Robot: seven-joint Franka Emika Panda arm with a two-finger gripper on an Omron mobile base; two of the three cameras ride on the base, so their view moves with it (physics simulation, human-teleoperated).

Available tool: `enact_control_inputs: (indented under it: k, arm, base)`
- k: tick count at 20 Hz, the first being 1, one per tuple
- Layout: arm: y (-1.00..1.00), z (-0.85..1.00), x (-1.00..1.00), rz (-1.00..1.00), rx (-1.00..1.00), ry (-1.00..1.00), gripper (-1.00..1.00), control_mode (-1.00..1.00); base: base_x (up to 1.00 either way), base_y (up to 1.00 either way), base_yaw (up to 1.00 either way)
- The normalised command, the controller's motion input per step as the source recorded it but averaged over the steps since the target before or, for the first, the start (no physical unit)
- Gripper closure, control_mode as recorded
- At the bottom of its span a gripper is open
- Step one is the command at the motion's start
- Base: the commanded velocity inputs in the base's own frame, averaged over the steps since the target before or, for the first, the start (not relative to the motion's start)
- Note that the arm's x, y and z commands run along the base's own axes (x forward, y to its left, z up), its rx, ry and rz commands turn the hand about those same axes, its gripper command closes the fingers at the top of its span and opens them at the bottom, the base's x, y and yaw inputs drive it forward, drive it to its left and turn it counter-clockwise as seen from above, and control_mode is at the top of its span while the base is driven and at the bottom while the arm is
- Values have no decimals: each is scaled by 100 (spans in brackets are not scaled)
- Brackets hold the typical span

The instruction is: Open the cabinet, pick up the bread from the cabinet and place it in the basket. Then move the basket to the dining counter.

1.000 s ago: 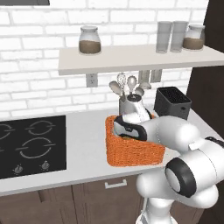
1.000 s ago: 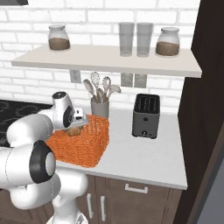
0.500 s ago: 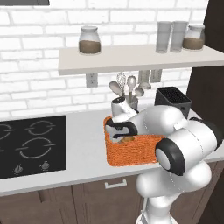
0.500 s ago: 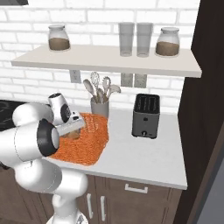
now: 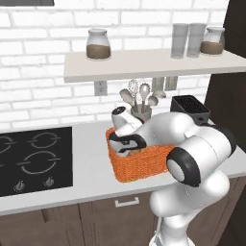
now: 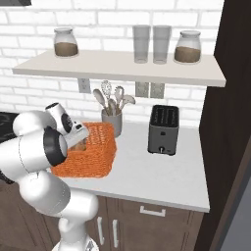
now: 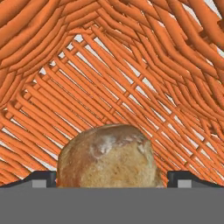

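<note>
Bread [image 7: 107, 155] inside basket [image 7: 131, 65], between wide-apart fingers of gripper [image 7: 112, 178]

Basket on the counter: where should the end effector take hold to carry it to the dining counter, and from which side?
Probably a long upright wall of the basket, from above, one finger inside and one outside: it has no handle and an open top. The bread lies inside, so grip clear of it.

No readable text, labels or numbers.

The bread [image 7: 107, 155] lies on the basket's [image 7: 131, 65] woven floor between the wide-apart jaws.
</note>
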Motion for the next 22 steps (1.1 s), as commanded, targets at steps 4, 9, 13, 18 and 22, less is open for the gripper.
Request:
enact_control_inputs:
  k: [4, 9, 13, 18, 22]
  arm:
    - [4, 49, 0, 5, 3, 0, -100, -100]
    - [0, 100, -4, 0, 4, 0, -100, -100]
    - [2, 87, -8, 0, 12, 4, -100, -100]
    - [25, 54, -62, 0, 21, 1, -100, -100]
    - [51, -9, -99, 0, 11, 0, -100, -100]
  base:
    - [0, 0, 0]
    - [0, 0, 0]
    - [0, 0, 0]
    - [0, 0, 0]
    - [0, 0, 0]
